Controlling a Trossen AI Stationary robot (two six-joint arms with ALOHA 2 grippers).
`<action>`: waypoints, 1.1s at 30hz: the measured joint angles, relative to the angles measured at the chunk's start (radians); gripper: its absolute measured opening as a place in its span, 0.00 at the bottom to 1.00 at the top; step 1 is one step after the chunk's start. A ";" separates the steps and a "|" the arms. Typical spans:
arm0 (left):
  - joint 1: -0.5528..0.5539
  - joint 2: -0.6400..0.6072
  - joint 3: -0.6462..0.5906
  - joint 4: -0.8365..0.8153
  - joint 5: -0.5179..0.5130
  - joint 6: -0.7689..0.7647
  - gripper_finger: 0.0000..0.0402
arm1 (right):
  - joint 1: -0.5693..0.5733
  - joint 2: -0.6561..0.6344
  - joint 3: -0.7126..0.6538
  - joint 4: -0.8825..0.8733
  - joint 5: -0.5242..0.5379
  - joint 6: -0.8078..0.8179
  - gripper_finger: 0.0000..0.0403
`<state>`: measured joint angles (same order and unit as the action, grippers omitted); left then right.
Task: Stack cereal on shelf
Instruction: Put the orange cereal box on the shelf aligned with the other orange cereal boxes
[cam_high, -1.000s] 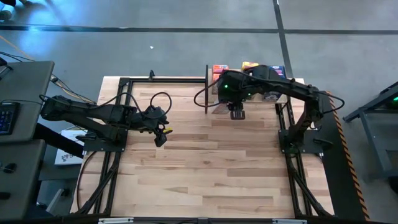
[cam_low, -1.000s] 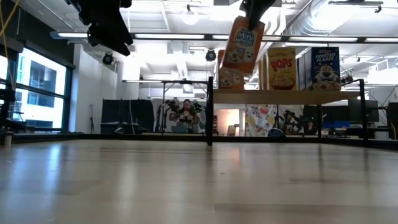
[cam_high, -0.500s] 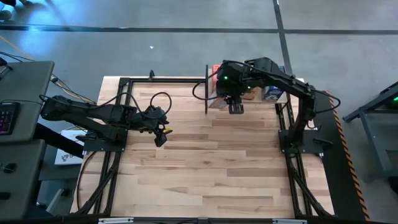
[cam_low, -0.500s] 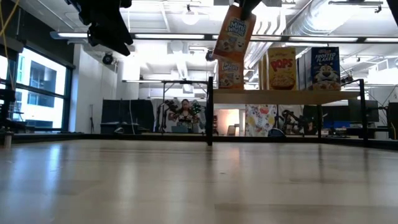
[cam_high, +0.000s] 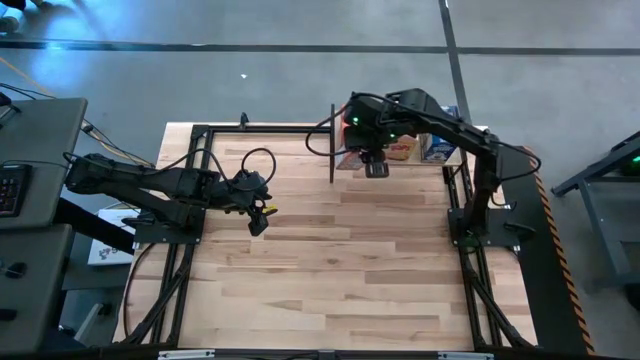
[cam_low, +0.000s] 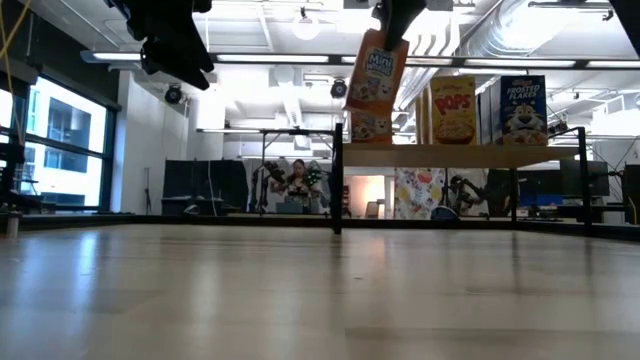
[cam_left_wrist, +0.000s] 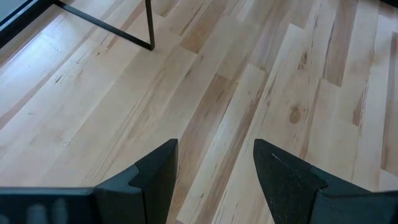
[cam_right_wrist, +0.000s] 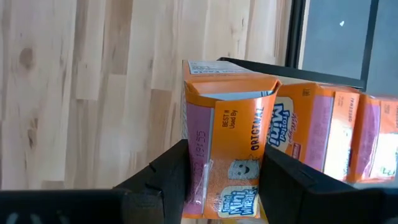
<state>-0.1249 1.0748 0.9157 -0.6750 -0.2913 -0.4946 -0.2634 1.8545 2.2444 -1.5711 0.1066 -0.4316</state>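
Right gripper (cam_right_wrist: 221, 180) clamps an orange cereal box (cam_right_wrist: 230, 143) tilted above the shelf's (cam_low: 460, 155) left end, lining up beside boxes already standing there, while the left gripper (cam_left_wrist: 214, 168) hangs half-open, empty.

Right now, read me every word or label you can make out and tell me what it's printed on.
"POPS": yellow box on the shelf.
"FROSTED FLAKES": blue box there.
"Mini", "ORIGINAL", "BEST IF Used By": orange box held in the right gripper.
The date stamp and other print are too blurred.
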 joint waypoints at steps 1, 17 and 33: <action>0.000 0.000 0.000 0.000 0.000 0.000 0.50 | -0.002 0.005 0.000 0.000 0.002 -0.005 0.39; 0.000 0.000 0.000 0.000 0.000 0.000 0.50 | -0.041 0.042 -0.001 0.000 0.043 -0.026 0.39; 0.000 0.000 0.000 0.000 0.000 0.000 0.50 | -0.052 0.061 -0.002 0.000 0.084 -0.040 0.39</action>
<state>-0.1246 1.0748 0.9157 -0.6750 -0.2911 -0.4944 -0.3149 1.9158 2.2429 -1.5711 0.1909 -0.4715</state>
